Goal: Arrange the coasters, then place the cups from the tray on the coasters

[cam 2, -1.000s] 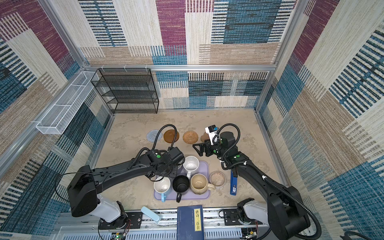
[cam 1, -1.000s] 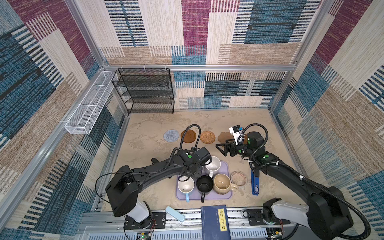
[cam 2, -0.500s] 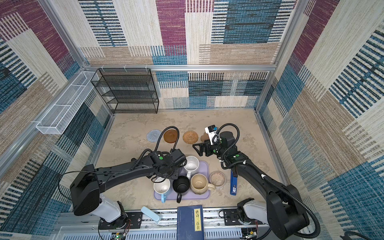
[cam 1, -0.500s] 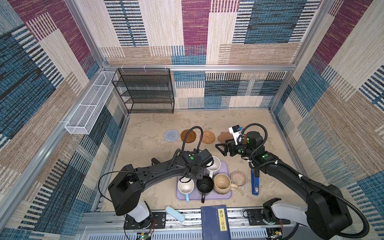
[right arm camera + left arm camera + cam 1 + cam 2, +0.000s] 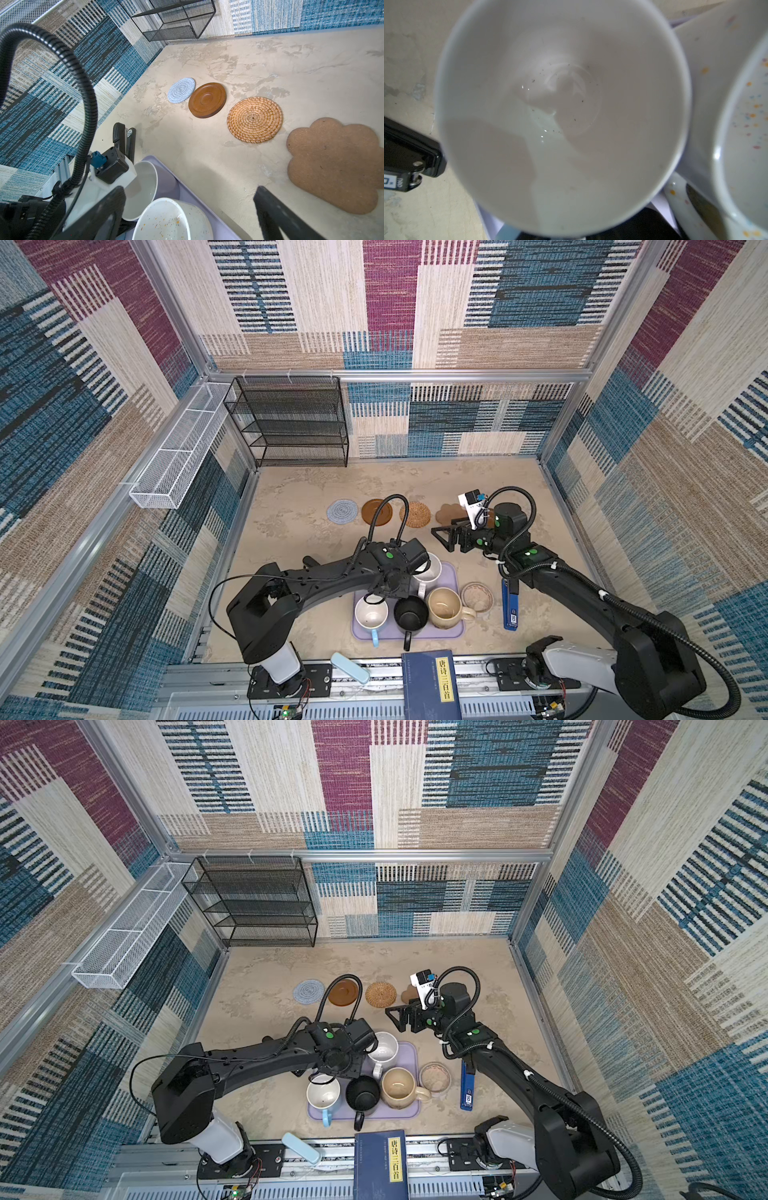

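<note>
Both top views: bright, even, diffuse light. Shadows on the table (image 5: 291, 506) are soft, and straight lines bow toward the frame edges. Left wrist view: lavender mug (image 5: 562, 116) fills the frame, out of focus, shadowed at lower left, small glints near centre. Right wrist view: rattan coaster (image 5: 254, 120) sharp, lower edge soft.

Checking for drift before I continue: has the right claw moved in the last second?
No. In a top view the right claw sits open where it was, beside the paw-shaped cork coaster and short of the tray.
</note>
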`<state>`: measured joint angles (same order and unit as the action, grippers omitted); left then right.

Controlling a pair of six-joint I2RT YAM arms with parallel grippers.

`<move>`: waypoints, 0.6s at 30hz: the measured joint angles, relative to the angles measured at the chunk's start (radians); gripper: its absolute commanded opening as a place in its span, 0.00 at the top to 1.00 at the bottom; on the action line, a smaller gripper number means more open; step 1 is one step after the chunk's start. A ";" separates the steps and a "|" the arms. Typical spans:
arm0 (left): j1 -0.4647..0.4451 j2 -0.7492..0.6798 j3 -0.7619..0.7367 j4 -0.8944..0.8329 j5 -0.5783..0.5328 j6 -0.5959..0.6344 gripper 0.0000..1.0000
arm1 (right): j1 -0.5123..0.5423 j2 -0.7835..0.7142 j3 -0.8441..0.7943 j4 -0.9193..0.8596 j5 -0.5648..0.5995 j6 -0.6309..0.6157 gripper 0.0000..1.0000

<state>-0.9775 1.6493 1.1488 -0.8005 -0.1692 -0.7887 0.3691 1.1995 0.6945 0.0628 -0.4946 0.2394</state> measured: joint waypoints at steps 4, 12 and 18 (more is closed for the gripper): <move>0.002 -0.004 0.000 0.000 -0.002 0.004 0.90 | 0.000 0.003 0.000 0.000 0.000 0.000 0.01; 0.011 -0.051 -0.002 -0.009 -0.012 0.008 1.00 | 0.000 0.006 0.000 0.000 0.000 0.000 0.02; 0.026 -0.113 -0.007 -0.031 -0.024 0.016 1.00 | 0.000 -0.014 -0.008 0.013 -0.021 0.004 0.02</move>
<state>-0.9516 1.5368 1.1416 -0.8314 -0.1932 -0.7731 0.3691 1.1851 0.6861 0.0753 -0.5152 0.2432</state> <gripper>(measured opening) 0.155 0.983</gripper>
